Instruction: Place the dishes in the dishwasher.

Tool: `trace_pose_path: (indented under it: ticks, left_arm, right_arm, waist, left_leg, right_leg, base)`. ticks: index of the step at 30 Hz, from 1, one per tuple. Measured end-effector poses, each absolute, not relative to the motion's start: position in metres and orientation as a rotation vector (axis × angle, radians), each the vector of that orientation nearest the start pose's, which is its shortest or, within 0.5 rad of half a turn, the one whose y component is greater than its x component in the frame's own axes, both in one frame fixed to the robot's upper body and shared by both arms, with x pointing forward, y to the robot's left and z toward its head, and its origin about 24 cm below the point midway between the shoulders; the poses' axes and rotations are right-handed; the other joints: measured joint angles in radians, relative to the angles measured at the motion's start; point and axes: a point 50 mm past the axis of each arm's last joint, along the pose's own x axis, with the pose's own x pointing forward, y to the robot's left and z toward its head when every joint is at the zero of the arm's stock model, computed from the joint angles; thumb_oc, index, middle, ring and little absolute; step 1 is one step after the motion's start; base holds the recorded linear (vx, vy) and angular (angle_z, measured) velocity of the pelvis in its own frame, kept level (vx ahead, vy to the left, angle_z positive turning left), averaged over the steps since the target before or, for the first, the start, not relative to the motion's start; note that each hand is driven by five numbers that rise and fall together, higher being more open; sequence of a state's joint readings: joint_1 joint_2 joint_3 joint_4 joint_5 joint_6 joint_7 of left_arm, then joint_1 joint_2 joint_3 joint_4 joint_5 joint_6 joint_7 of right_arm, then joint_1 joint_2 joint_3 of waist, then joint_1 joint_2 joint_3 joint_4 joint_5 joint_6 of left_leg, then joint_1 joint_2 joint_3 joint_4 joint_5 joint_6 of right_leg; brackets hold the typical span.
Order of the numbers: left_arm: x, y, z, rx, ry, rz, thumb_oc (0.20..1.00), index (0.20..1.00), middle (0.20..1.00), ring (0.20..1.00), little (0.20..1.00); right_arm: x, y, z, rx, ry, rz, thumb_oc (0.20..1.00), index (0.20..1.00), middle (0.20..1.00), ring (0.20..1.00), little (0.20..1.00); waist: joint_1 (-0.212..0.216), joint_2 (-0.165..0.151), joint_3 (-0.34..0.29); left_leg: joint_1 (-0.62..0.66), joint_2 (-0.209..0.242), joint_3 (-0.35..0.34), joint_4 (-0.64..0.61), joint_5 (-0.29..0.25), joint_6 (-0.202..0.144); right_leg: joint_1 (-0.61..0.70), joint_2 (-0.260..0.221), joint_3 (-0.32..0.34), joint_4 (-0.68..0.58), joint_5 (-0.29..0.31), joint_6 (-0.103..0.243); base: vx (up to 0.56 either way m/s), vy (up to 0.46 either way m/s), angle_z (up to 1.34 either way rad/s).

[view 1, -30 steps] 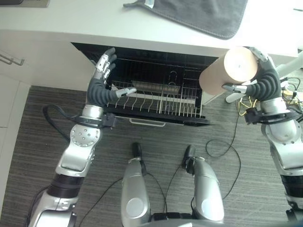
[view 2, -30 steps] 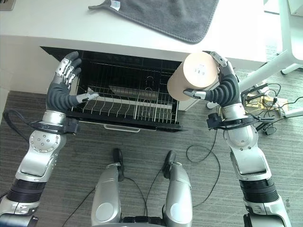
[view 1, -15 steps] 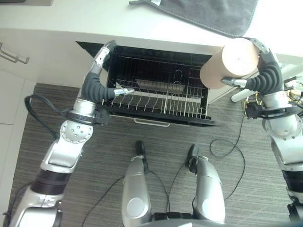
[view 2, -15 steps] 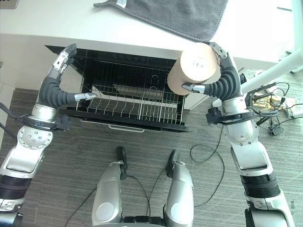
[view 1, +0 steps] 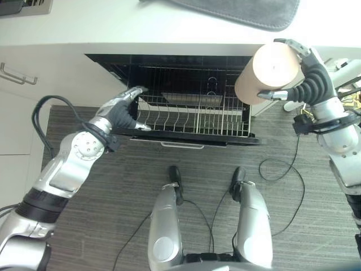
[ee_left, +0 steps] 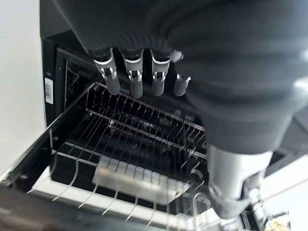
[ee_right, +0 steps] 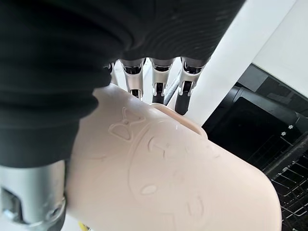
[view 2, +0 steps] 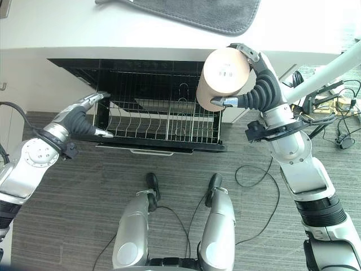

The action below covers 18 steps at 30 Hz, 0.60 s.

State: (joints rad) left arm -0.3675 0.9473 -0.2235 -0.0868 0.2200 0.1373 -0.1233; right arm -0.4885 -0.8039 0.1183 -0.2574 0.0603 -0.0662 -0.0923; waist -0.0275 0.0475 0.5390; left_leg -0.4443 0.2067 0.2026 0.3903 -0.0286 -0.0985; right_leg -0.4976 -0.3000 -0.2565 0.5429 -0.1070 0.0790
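Note:
A tall pale peach cup (view 1: 269,72) is upside down in the air above the right end of the dishwasher rack (view 1: 192,119), with my right hand (view 1: 311,84) shut round it. The wrist view shows the fingers (ee_right: 156,82) wrapped over the cup (ee_right: 168,183). The wire rack is pulled out from under the counter and holds a flat metal tray (view 1: 190,100) near its back. My left hand (view 1: 119,112) is at the rack's front left corner, with its fingers (ee_left: 135,82) relaxed and straight above the wires (ee_left: 144,144), holding nothing.
A grey towel (view 2: 192,14) lies on the white counter (view 1: 113,22) above the dishwasher. A cabinet handle (view 1: 14,73) is at the left. A white table leg (view 2: 327,70) and loose cables stand at the right. Grey striped floor lies in front.
My left hand has dropped from upright beside the rack's left side to its front left corner. The right hand still holds the cup at the right end. The camera has shifted.

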Motion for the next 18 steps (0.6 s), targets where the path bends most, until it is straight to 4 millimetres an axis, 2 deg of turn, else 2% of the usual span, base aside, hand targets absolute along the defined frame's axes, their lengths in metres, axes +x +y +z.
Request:
trace_pose_path:
  ticks: [2,7,10,18]
  left_arm:
    - [0.301,0.239,0.172,1.215,-0.135,-0.170,1.000,1.000,1.000,1.000,1.000]
    - [0.302,0.237,0.168,1.245,-0.120,-0.186,1.000,1.000,1.000,1.000,1.000]
    - [0.306,0.234,0.152,1.219,-0.059,-0.230,1.000,1.000,1.000,1.000,1.000]
    - [0.305,0.224,0.130,1.179,0.009,-0.308,1.000,1.000,1.000,1.000,1.000]
  right_arm:
    - [0.282,-0.183,0.257,-0.720,-0.779,0.134,0.200,0.200,0.200,0.200,0.200]
    - [0.285,-0.183,0.257,-0.727,-0.774,0.145,0.200,0.200,0.200,0.200,0.200]
    - [0.288,-0.182,0.257,-0.728,-0.778,0.150,0.200,0.200,0.200,0.200,0.200]
    - [0.293,-0.180,0.252,-0.740,-0.768,0.157,0.200,0.200,0.200,0.200,0.200]
  waist:
    - [-0.004,0.000,0.000]
    - [-0.007,0.000,0.000]
    - [-0.007,0.000,0.000]
    - [-0.009,-0.001,-0.001]
  left_leg:
    - [0.007,0.001,0.002,-0.006,0.000,0.000]
    - [0.011,0.003,0.002,-0.005,0.003,-0.004]
    - [0.012,0.006,0.001,-0.005,0.003,-0.004]
    - [0.014,0.012,0.002,-0.005,0.003,-0.004]
  right_leg:
    - [0.002,0.002,0.002,0.000,-0.001,-0.001]
    - [0.005,0.005,0.002,0.000,0.000,-0.001]
    - [0.005,0.010,0.004,-0.001,0.000,-0.002]
    - [0.006,0.016,0.005,-0.002,0.002,-0.005]
  base:
    - [0.03,0.009,-0.06]
    - [0.01,0.000,-0.01]
    - [0.00,0.000,0.00]
    - [0.00,-0.001,0.00]
